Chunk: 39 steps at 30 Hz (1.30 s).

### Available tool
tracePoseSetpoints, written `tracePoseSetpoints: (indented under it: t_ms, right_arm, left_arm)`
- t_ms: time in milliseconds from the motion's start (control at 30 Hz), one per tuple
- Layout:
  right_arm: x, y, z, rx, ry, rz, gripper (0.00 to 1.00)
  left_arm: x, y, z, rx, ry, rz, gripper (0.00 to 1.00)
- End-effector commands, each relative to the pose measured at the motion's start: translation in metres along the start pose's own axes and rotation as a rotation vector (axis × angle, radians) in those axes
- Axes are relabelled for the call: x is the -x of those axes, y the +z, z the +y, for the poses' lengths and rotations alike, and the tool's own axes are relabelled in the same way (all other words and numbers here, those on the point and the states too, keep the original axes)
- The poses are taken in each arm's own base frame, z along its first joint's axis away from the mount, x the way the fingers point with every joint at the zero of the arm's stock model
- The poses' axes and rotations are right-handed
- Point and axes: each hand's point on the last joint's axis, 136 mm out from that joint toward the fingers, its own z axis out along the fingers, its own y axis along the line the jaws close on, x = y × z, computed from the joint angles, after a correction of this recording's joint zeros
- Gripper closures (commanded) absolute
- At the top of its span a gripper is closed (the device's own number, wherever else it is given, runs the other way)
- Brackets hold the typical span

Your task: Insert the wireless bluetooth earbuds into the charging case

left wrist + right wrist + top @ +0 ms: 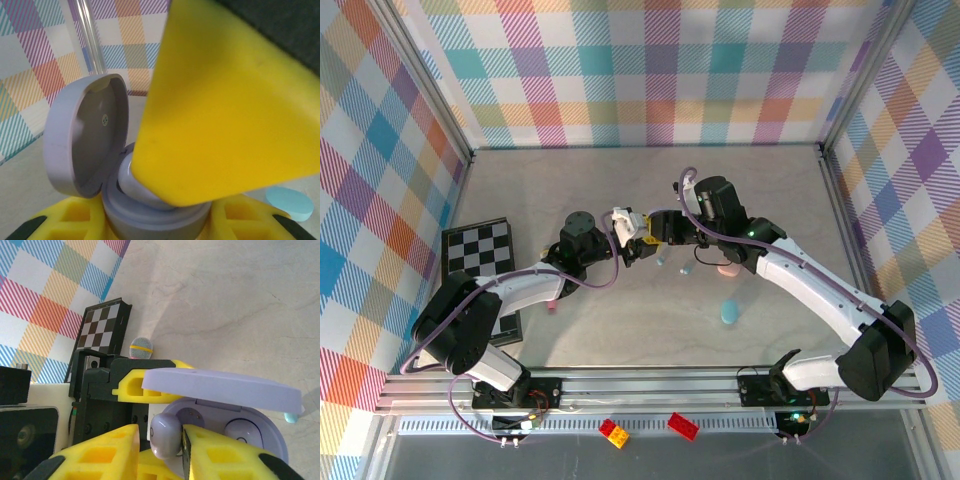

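One glossy lavender earbud (165, 436) seen from right wrist, right gripper (161, 452) around it, grip unclear, left gripper (155, 222) clamping open case (82, 142).

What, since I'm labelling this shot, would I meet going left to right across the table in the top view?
checkerboard → open lavender charging case → teal oval case

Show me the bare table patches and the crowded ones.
Crowded: the centre, where left gripper and right gripper meet at the lavender case, loose earbuds beside; the checkerboard takes the left edge. Bare: the far strip between them and the back wall; the near middle left of the teal case.
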Motion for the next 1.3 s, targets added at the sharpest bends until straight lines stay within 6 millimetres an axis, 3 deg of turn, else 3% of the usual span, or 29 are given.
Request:
tracePoseSetpoints:
  t_ms: [0,200,567,867,1067,1267]
  right_arm:
    - [0.006,-0.004,-0.004,-0.034,0.008,-0.017,0.67]
    - [0.011,-0.013,0.004,-0.008,-0.020,-0.044,0.62]
    - [0.028,-0.047,0.049,0.162,-0.188,-0.135,0.51]
    - [0.057,-0.029,0.035,0.067,-0.172,-0.088,0.47]
    - [0.050,-0.016,0.028,0.058,-0.148,-0.034,0.44]
    - [0.042,-0.025,0.029,0.075,-0.133,-0.029,0.43]
  left_arm:
    - [0.028,0.003,0.002,0.000,0.057,-0.080,0.65]
    - [0.029,0.004,0.001,-0.007,0.047,-0.087,0.65]
    - [0.025,0.003,-0.003,-0.026,0.044,-0.064,0.65]
    - [0.029,-0.003,-0.009,-0.038,0.057,-0.065,0.65]
    - [0.041,0.000,-0.002,-0.018,0.055,-0.103,0.65]
    - [0.044,0.000,0.004,0.012,0.036,-0.109,0.65]
